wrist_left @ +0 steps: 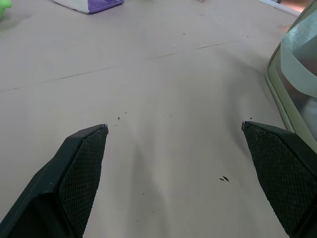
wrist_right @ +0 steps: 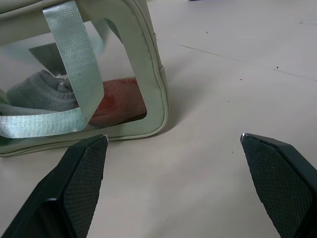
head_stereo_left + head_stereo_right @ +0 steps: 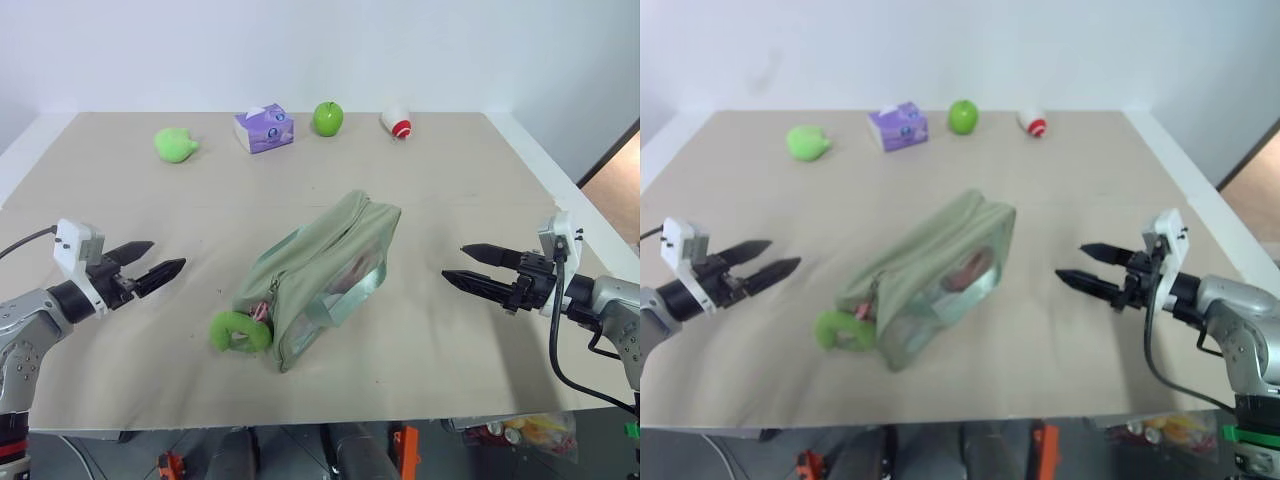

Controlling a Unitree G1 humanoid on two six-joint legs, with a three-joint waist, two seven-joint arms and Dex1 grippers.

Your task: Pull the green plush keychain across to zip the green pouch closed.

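The green pouch (image 3: 318,268) lies slantwise in the middle of the table, its clear window side (image 2: 69,89) showing grey and red things inside. The green plush keychain (image 3: 240,332) rests on the table at the pouch's near left end, on a pinkish clasp. My left gripper (image 3: 158,262) hovers open to the left of the pouch, pointing toward it, with nothing between its fingers. My right gripper (image 3: 458,263) hovers open to the right of the pouch, also empty. Both stand apart from the pouch.
Along the far side of the table (image 3: 480,180) sit a lime plush lump (image 3: 175,144), a purple tissue box (image 3: 264,128), a glossy green apple (image 3: 328,118) and a small white-and-red object (image 3: 397,122). The table's near edge runs close below the pouch.
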